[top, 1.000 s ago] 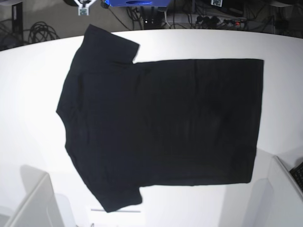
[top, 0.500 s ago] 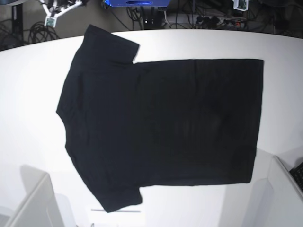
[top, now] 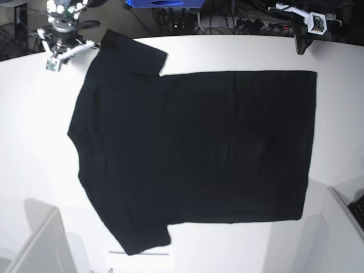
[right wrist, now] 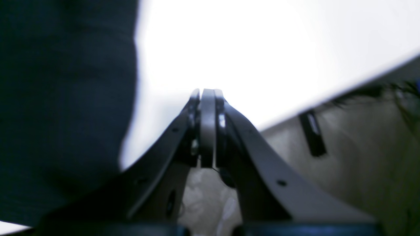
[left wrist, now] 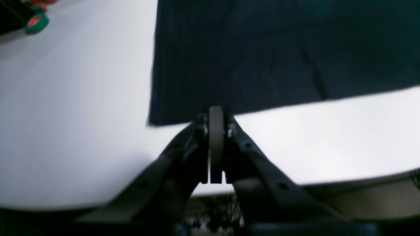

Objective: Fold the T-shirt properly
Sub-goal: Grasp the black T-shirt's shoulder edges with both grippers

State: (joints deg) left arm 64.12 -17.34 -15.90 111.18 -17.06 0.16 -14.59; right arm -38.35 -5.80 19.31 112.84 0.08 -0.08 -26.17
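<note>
The black T-shirt (top: 193,148) lies flat on the white table (top: 34,125), collar to the left and hem to the right, with no print showing. My left gripper (left wrist: 216,111) is shut and empty, hovering just off the far hem corner of the T-shirt (left wrist: 279,49). Its arm (top: 304,25) is at the far right in the base view. My right gripper (right wrist: 207,93) is shut and empty above bare table, beside the far sleeve of the T-shirt (right wrist: 65,98). Its arm (top: 63,40) is at the far left in the base view.
White bins stand at the near left (top: 40,244) and the near right (top: 341,227). A green tape roll (left wrist: 36,23) lies beyond the table. Cables and a blue unit (top: 162,3) sit behind the far edge.
Both arms have come into the base view at the far edge, the right one toward the sleeve and the left one toward the hem corner. The T-shirt has not moved.
</note>
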